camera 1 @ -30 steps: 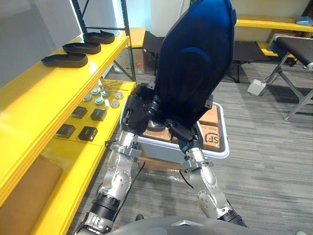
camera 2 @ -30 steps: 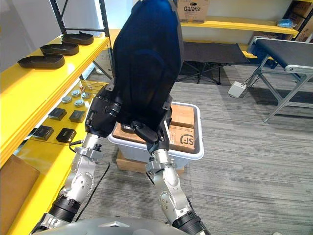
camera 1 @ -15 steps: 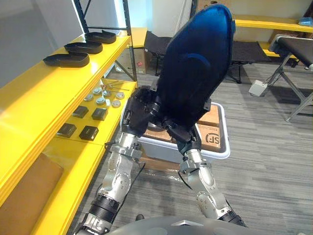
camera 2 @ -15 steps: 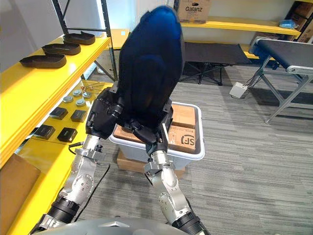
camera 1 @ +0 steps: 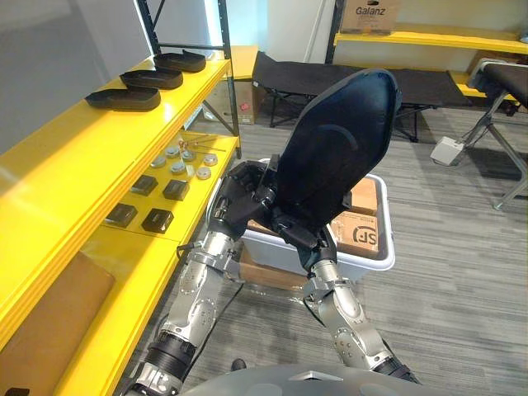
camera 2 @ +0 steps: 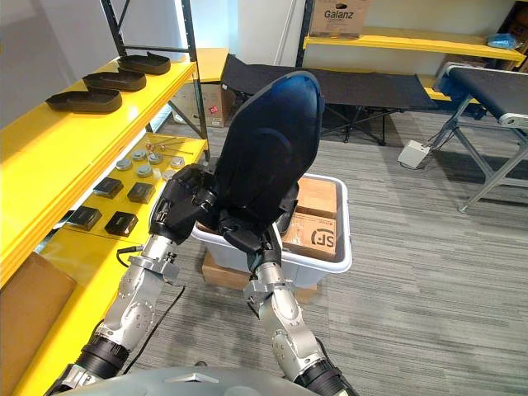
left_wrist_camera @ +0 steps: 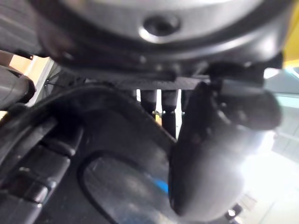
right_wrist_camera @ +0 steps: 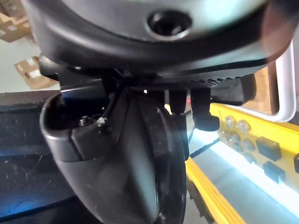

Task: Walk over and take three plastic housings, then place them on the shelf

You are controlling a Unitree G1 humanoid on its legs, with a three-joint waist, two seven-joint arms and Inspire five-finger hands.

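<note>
Currently big dark plastic housing (camera 1: 334,148) tilted above the white bin (camera 1: 375,256), left hand (camera 1: 238,196) and right hand (camera 1: 299,235) pinching its lower edge with curled fingers, yellow shelf (camera 1: 74,157) at left.

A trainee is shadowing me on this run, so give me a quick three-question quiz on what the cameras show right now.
1. True or false: the left hand and the right hand both grip the large dark housing.
2. How many black housings lie on the top level of the yellow shelf? A) one B) three C) five
3. Fill in: the held housing hangs above a white ____ that holds cardboard boxes.
Key: 1 true; 2 B; 3 bin.
</note>
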